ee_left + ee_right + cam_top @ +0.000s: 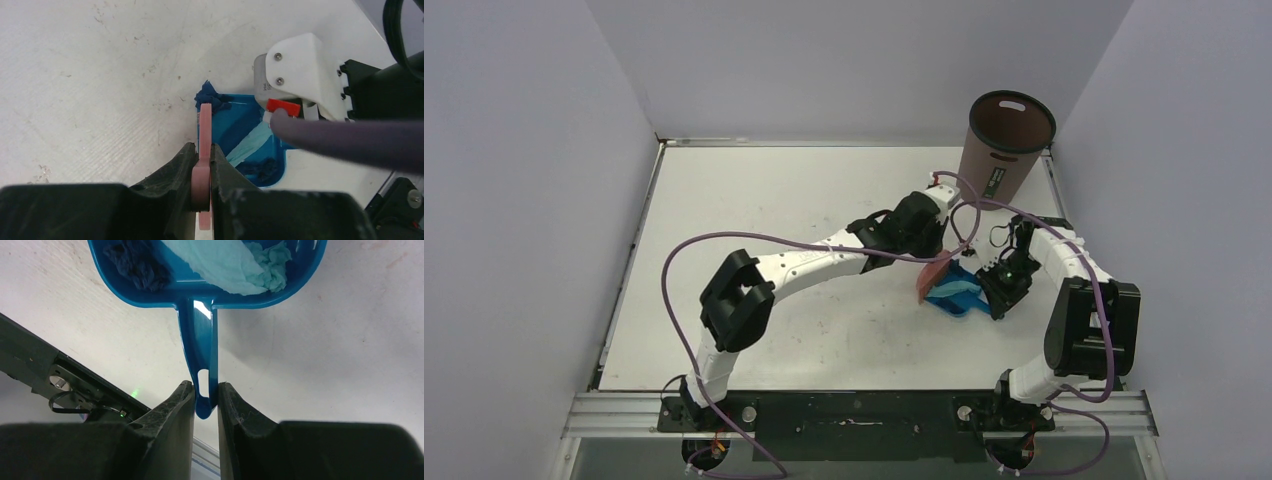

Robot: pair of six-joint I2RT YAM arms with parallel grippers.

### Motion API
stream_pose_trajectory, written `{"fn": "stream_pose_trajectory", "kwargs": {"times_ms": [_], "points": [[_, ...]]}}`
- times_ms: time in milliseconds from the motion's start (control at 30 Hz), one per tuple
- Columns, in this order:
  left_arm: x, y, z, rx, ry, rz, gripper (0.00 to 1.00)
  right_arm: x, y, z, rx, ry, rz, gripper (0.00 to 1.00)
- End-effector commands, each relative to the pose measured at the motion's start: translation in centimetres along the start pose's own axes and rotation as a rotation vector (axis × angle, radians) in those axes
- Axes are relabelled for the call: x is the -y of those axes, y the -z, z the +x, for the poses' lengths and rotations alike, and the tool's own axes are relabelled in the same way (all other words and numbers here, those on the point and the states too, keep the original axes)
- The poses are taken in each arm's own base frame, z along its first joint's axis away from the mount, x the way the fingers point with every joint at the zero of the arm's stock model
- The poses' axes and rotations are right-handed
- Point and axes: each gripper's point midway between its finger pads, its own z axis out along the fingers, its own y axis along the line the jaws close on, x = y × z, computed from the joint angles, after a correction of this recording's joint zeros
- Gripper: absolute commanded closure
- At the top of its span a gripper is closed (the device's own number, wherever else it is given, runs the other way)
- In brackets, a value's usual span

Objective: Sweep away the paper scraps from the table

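Gripping the very end of the handle, the right fingers point(186, 402) are clenched on the blue dustpan point(200, 295). Its long axis runs straight ahead from the fingertips, with the bowl farthest out and the mouth facing away from them. In that bowl, ahead of the fingertips, sit two of the paper scraps: a dark-blue wad point(135, 262) to the left and a light-blue strip point(225, 260) lying crosswise, its bunched end to the right.

The left fingers point(182, 165) are clamped on the pink brush point(205, 130), which stands edge-on between them and points straight forward. The pan lies just ahead and to the right of these fingertips. There the strip point(248, 145) slants away toward the right fingers. Just past the brush's far end, another dark-blue scrap point(209, 95) sits at the pan's lip, apparently still partly on the white surface point(100, 75).

The step in hand looks like the last gather into the pan. Next, a short stroke should nudge that scrap over the lip while the pan stays flat. Then it would go to the brown bin point(1006, 140), well beyond the right fingers.
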Motion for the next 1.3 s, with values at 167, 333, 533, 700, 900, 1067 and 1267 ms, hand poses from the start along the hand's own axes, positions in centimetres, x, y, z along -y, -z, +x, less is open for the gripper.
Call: {"fn": "stream_pose_trajectory", "kwargs": {"times_ms": [167,333,533,700,900,1067,1267], "points": [[1.3,6.1,-7.3,0.235,0.155,0.038,1.00,0.6,0.3,-0.6,0.058,0.006,0.041,0.95],[-0.8,6.6,-7.5,0.232,0.129,-0.079,1.00,0.9,1.1,0.7,0.052,-0.003,0.039,0.95],[-2.1,6.8,-7.1,0.241,0.120,-0.136,1.00,1.2,1.2,1.9,0.054,-0.009,0.018,0.95],[-3.0,8.2,-6.6,0.246,0.113,-0.168,1.00,1.0,0.8,2.4,0.054,-0.009,-0.007,0.95],[-4.2,11.7,-4.9,0.224,0.100,-0.194,1.00,0.4,2.3,2.0,0.095,0.016,0.007,0.95],[-5.9,14.8,-2.1,0.168,0.069,-0.238,1.00,-0.2,4.8,1.0,0.138,0.037,0.018,0.95],[-9.7,17.6,1.9,0.130,0.093,-0.295,1.00,-0.9,7.8,-0.9,0.186,0.086,0.060,0.95]]}}
